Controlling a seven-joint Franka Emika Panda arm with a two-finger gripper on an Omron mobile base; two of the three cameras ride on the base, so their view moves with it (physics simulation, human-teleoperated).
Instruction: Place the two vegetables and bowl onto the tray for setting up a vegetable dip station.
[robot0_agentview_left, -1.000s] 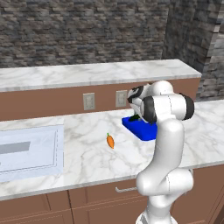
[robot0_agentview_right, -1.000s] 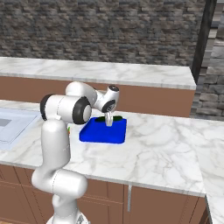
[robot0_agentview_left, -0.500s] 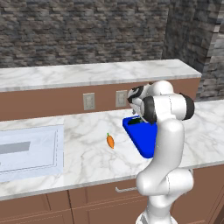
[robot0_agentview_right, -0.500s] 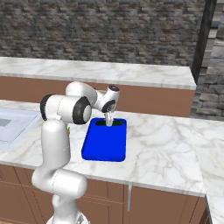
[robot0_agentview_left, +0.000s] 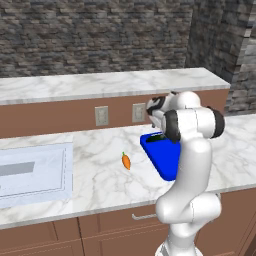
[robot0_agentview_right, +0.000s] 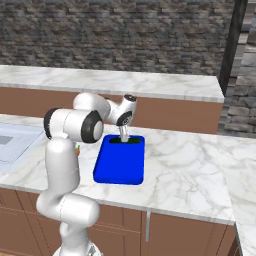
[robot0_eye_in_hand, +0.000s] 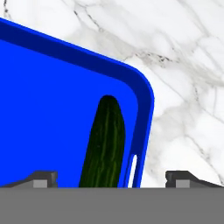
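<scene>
Since the earlier frames the blue tray (robot0_agentview_right: 120, 161) has changed its lie on the marble counter (robot0_agentview_right: 185, 165): a second ago it was tipped under the hand, its near end raised off the counter, and now it lies flat, reaching from the back of the counter toward the front edge. The gripper (robot0_eye_in_hand: 111, 177), which was nearly closed then, has spread its jaws wide and holds nothing. In the hand view the dark green vegetable (robot0_eye_in_hand: 104, 144) lies flat on the tray floor, lengthwise between the two spread fingertips (robot0_eye_in_hand: 43, 178), touching neither, just beside the tray's rim and its slot handle (robot0_eye_in_hand: 133, 168). In the right base view the same vegetable (robot0_agentview_right: 129, 140) shows as a dark strip at the tray's far end, directly under the gripper (robot0_agentview_right: 123, 135), which points down just above it. In the left base view the tray (robot0_agentview_left: 161, 155) is partly hidden behind the white arm, with the dark vegetable (robot0_agentview_left: 156, 137) at its far end. The small orange carrot (robot0_agentview_left: 126, 161) with its green tip lies on the bare counter to the left of the tray, apart from it. Farther left a pale sink basin (robot0_agentview_left: 31, 172) is set into the counter, and two wall outlets (robot0_agentview_left: 101, 115) sit on the brown backsplash behind.
</scene>
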